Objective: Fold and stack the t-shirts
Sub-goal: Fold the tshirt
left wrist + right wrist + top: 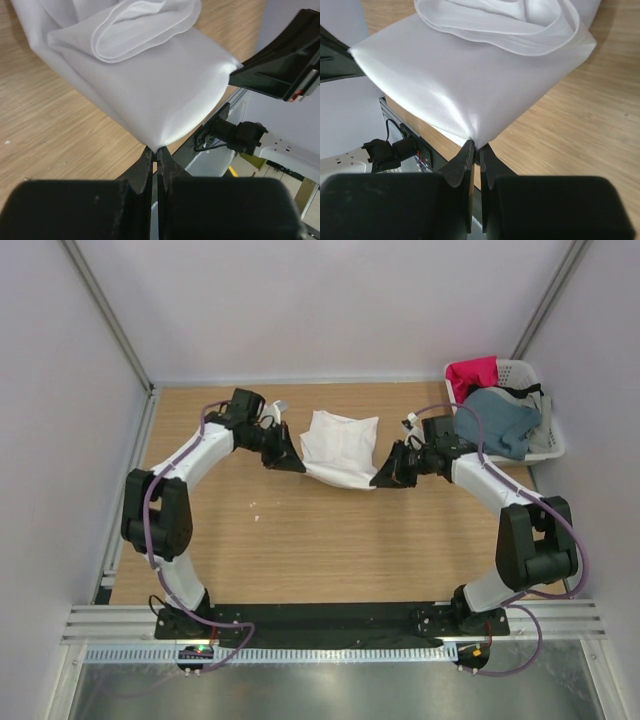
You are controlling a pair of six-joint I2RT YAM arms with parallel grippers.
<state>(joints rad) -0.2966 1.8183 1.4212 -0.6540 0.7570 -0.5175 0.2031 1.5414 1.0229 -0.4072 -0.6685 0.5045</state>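
A plain white t-shirt (338, 445) has its near edge stretched between my two grippers above the middle of the wooden table. My left gripper (290, 462) is shut on its near left corner; in the left wrist view the cloth (150, 75) runs out from my gripper (156, 150). My right gripper (385, 476) is shut on its near right corner, and in the right wrist view the cloth (470, 75) spreads from my gripper (476, 148). A slate blue t-shirt (500, 420) and a red-pink t-shirt (470, 375) lie in the basket.
A white slotted plastic basket (548, 440) stands at the back right corner of the table. Grey walls close the table on the left, back and right. A small white speck (256, 507) lies on the wood left of centre.
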